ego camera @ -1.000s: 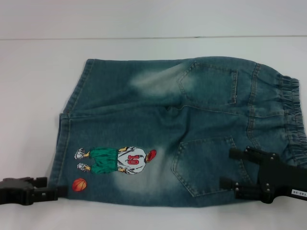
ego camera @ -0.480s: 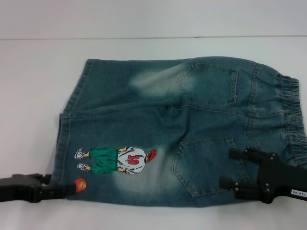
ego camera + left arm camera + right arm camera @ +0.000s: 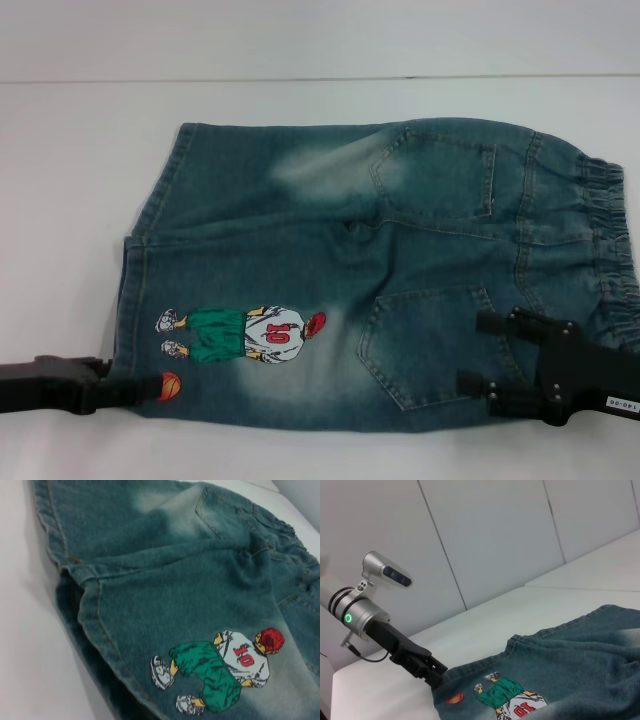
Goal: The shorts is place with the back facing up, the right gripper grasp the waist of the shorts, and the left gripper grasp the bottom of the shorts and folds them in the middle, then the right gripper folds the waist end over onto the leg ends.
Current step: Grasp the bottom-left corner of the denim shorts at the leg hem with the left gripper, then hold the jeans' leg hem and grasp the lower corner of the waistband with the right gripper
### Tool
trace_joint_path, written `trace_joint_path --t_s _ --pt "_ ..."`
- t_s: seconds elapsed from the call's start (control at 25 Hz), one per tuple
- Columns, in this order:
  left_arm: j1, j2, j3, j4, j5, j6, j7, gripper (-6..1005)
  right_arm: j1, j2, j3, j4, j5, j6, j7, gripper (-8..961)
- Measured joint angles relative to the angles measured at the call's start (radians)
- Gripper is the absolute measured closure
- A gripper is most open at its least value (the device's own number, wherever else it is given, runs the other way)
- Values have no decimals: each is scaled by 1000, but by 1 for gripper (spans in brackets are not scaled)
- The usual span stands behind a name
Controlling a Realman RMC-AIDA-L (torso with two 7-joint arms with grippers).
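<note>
Denim shorts (image 3: 380,280) spread flat, back up, on the white desk (image 3: 70,200), waist toward 3 o'clock, leg hems toward 9 o'clock. Left gripper (image 3: 135,390) now nosed in from 8 o'clock onto the near leg hem, tip just beside the little basketball print (image 3: 171,384); a second ago already reaching the hem edge, half a second ago a little further in. Jaws flat against the denim there: apart, though cannot tell how far, no fabric pinched yet. Probably the bottom-hem grasp being set up, fold not yet begun.

Right gripper (image 3: 500,365) at 4 o'clock, unmoved across all three frames, jaws spread wide over the near waist beside the lower back pocket (image 3: 435,345), holding nothing. Shorts themselves unshifted, player print (image 3: 245,335) in the same spot.
</note>
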Motion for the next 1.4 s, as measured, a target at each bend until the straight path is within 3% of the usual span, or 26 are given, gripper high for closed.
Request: trace_joint_path --t_s 0.48,0.68,0.84,1.08,1.4 --pt "-2 1 1 3 -3 -8 0 676 -21 -3 39 3 22 -33 45 63" --pt "-3 -1 4 4 -3 -8 0 780 -64 -23 161 -8 65 -48 231 65" --pt "-7 -1 5 1 -3 -15 0 863 -103 -51 255 -10 89 -57 366 67" --pt "-13 -1 6 -1 -3 -17 -1 967 -130 -120 278 -51 86 -73 681 70" --pt "-14 -1 10 -7 -3 -17 -2 983 -116 -164 269 -143 -2 -17 882 73"
